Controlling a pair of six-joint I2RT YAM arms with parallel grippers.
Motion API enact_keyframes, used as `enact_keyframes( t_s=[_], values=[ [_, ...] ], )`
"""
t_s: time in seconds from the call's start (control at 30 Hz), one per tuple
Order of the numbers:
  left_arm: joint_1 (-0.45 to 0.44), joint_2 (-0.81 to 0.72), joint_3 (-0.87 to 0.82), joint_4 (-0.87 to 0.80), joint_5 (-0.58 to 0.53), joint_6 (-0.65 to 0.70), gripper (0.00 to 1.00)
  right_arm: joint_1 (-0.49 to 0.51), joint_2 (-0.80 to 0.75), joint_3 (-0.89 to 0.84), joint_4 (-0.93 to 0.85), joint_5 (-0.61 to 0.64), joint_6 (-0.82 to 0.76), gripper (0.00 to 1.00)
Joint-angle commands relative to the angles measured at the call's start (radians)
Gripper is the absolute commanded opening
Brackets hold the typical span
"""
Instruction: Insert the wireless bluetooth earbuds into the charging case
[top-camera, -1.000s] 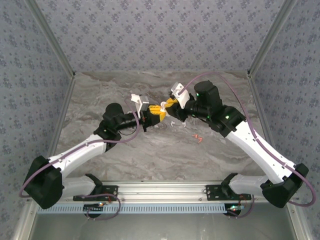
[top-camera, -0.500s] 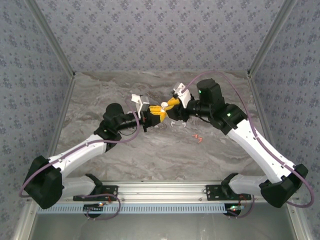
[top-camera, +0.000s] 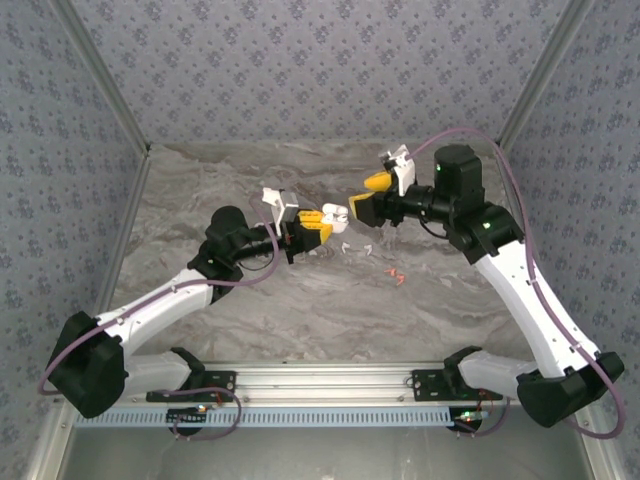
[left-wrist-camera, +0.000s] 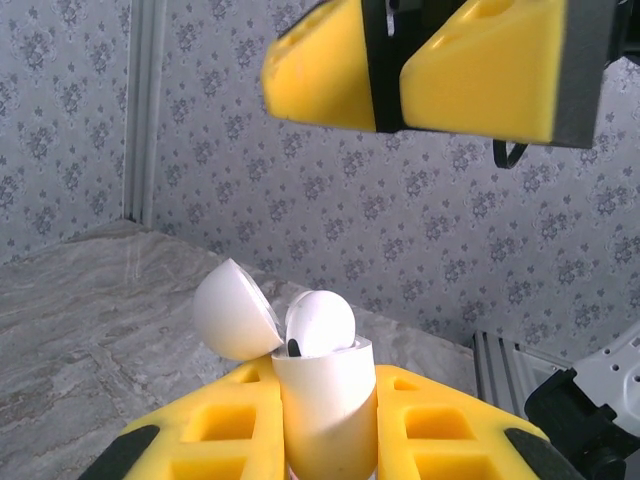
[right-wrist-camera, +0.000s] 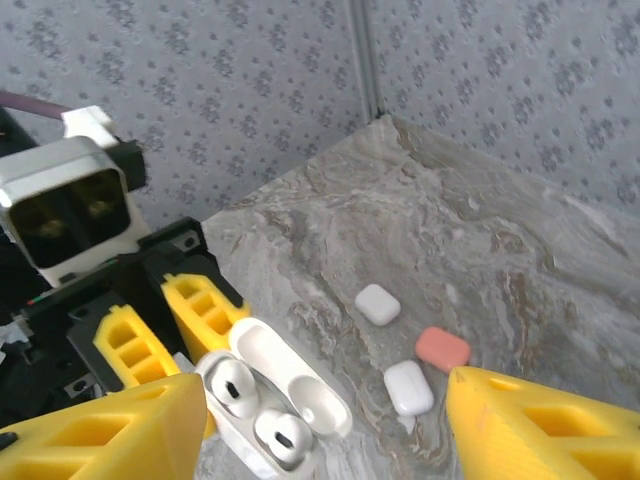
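Note:
My left gripper (top-camera: 312, 226) is shut on a white charging case (left-wrist-camera: 325, 400), held upright between its yellow fingers (right-wrist-camera: 195, 310). The lid (left-wrist-camera: 235, 310) hangs open. Two white earbuds (right-wrist-camera: 228, 385) (right-wrist-camera: 278, 437) sit side by side in the case (right-wrist-camera: 262, 405); in the left wrist view one earbud's head (left-wrist-camera: 320, 322) shows above the rim. My right gripper (top-camera: 369, 195) hovers up and to the right of the case, open and empty, its yellow fingers (left-wrist-camera: 480, 70) wide apart.
Three closed small cases lie on the marble table beyond the held case: white (right-wrist-camera: 378, 304), red-orange (right-wrist-camera: 442, 348), white (right-wrist-camera: 408, 387). Small white bits (top-camera: 345, 245) and red-orange bits (top-camera: 395, 275) lie on the table (top-camera: 300, 310), too small to identify.
My right gripper was at the open case with its fingers close together. It has pulled back up and to the right and opened wide. The left gripper and case stayed put.

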Motion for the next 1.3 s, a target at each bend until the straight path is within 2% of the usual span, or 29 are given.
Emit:
enact_keyframes(
  t_s=[0.0, 0.13, 0.3, 0.6, 0.83, 1.0, 1.27],
  values=[
    [-0.008, -0.028, 0.042, 0.059, 0.024, -0.013, 0.00, -0.012, -0.001, -0.044, -0.037, 0.001, 0.074, 0.66],
    [-0.008, -0.033, 0.045, 0.060, 0.031, -0.013, 0.00, -0.046, 0.010, -0.068, -0.016, -0.027, 0.140, 0.73],
    [-0.015, -0.032, 0.053, 0.056, 0.035, -0.012, 0.00, -0.073, 0.034, -0.105, 0.100, -0.182, 0.233, 1.00],
    [-0.021, -0.026, 0.059, 0.045, 0.029, -0.003, 0.00, -0.001, 0.118, -0.084, 0.147, -0.271, 0.271, 1.00],
    [-0.020, -0.028, 0.057, 0.011, -0.011, 0.011, 0.00, 0.026, 0.117, -0.065, 0.128, -0.345, 0.258, 1.00],
    [-0.020, -0.015, 0.053, 0.004, -0.043, 0.013, 0.00, 0.033, 0.097, -0.057, 0.084, -0.370, 0.229, 0.87],
    [-0.020, 0.000, 0.053, -0.004, -0.055, 0.019, 0.00, 0.029, 0.045, -0.071, 0.059, -0.331, 0.196, 0.86]
  ],
)
